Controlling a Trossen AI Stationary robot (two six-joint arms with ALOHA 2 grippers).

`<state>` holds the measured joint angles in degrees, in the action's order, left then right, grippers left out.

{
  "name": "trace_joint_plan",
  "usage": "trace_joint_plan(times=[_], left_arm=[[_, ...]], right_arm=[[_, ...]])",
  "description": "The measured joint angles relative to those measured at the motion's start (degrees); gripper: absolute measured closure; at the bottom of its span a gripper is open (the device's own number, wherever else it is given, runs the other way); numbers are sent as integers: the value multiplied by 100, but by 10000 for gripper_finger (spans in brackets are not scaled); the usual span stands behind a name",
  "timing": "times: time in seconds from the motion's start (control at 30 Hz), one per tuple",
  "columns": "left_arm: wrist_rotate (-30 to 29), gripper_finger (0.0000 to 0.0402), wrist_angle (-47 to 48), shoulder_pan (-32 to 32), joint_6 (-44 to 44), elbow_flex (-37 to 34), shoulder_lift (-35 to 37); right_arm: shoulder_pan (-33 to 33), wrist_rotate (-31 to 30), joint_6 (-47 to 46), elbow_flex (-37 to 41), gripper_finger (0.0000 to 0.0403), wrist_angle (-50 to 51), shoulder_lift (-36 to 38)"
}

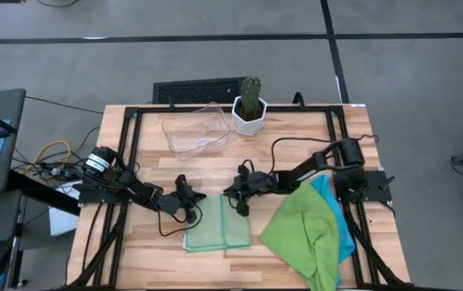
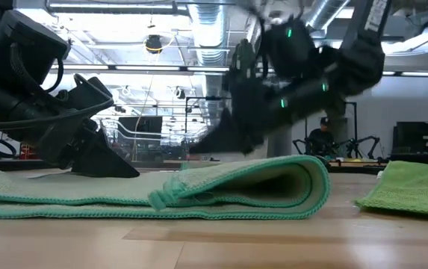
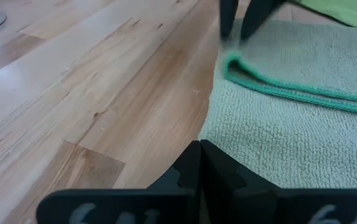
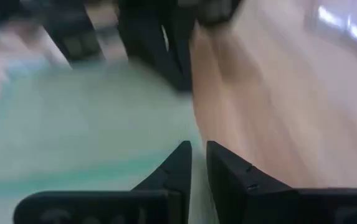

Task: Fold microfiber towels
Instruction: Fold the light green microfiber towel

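Note:
A pale green towel [image 1: 215, 225] lies folded on the wooden table, its doubled layers flat on the boards; the fold [image 2: 320, 183] bulges open in the low view. My left gripper [image 1: 189, 194] is shut at the towel's far left corner. My right gripper [image 1: 237, 202] stands at the towel's far right corner, its fingers [image 4: 177, 163] a narrow gap apart. A bright green towel [image 1: 300, 230] lies crumpled over a cyan one [image 1: 338, 222] under the right arm. My left gripper rests its shut fingertips [image 3: 200, 149] on the pale green towel's far left corner [image 3: 228, 134], right at its edge. It comes slanting down from the table's left. The towel lies flat beneath it. Whether my right gripper touches the towel, I cannot tell.
A clear plastic tray [image 1: 195, 129] and a potted cactus [image 1: 250, 105] stand at the far side of the table. Bare wood lies at the near left [image 1: 142, 250] and between the two towel heaps.

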<state>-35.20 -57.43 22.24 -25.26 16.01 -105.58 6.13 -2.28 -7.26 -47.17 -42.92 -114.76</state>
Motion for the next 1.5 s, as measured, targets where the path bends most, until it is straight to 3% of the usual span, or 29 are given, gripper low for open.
trace_joint_plan(times=[0.13,0.27,0.37,0.53,0.6,0.9,1.1,1.27,1.5], left_arm=[[-6,401,-2,0,-2,0,0],[-6,402,-4,0,-2,0,0],[-6,401,-4,0,-2,0,0],[-6,401,-24,0,-2,1,0],[-4,401,-28,0,-2,4,0],[-4,402,-33,0,-86,20,0],[-2,402,-31,0,-142,26,0],[-2,402,-33,0,-152,29,0],[3,401,-15,-1,-197,50,0]], right_arm=[[137,46,0,-3,329,223,457],[687,-12,-160,30,329,172,571],[1278,-572,-317,98,329,88,363],[2065,-1994,-477,200,329,-610,-23],[2217,-2200,-551,179,329,-984,-239],[2207,-2122,-958,74,329,-2755,-1546],[2002,-1590,-1094,-9,329,-3051,-1720],[1997,-1497,-916,43,329,-2410,-1281],[2218,-1707,-322,37,329,-1425,-86]])
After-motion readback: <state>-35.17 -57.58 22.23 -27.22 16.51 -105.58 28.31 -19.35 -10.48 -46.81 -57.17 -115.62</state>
